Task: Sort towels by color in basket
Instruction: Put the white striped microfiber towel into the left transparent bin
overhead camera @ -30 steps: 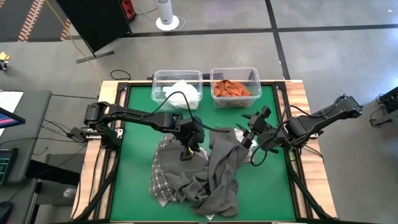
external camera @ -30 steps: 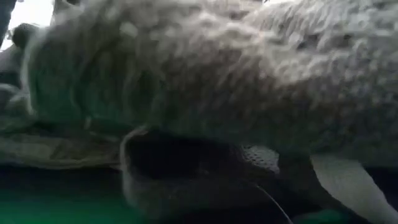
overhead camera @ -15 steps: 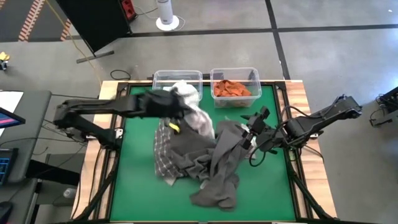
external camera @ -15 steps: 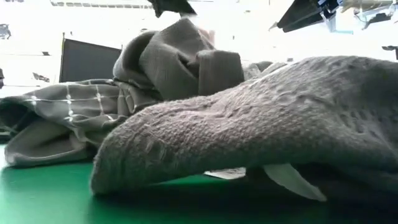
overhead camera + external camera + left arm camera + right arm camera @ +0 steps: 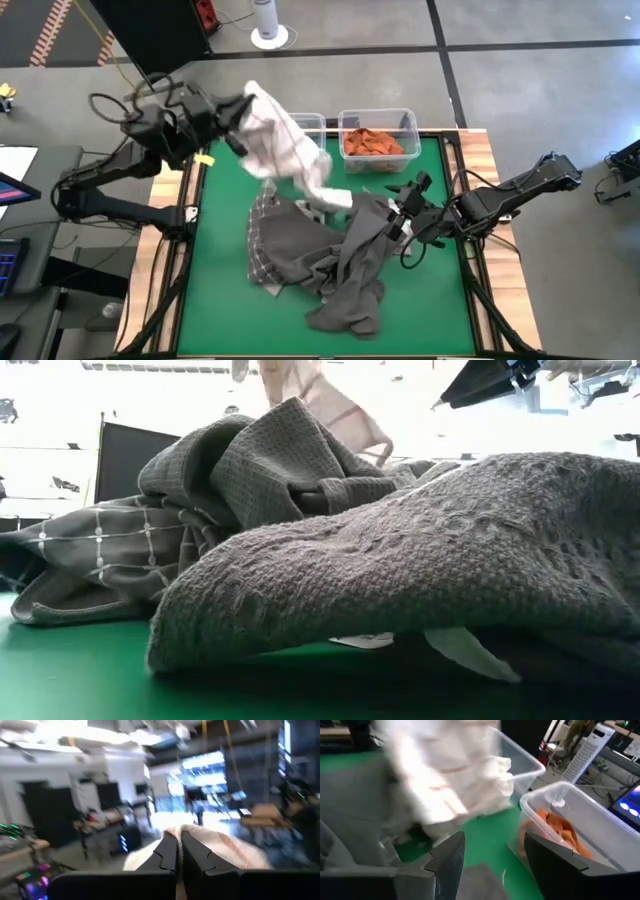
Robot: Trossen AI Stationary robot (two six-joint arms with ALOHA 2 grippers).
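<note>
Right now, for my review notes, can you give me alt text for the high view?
The left pincer, shut on a white towel, lifts it above the table's far-left corner. Dark grey and checked towels lie heaped on the green table; the right pincer hovers open beside them, near two clear bins, one holding orange cloth.

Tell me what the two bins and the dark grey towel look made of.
Bins: clear, glossy plastic, it seems; the orange cloth shows through the wall. Dark grey towel: soft woven cloth, probably cotton, matte, with a raised waffle texture and loose folds.
</note>
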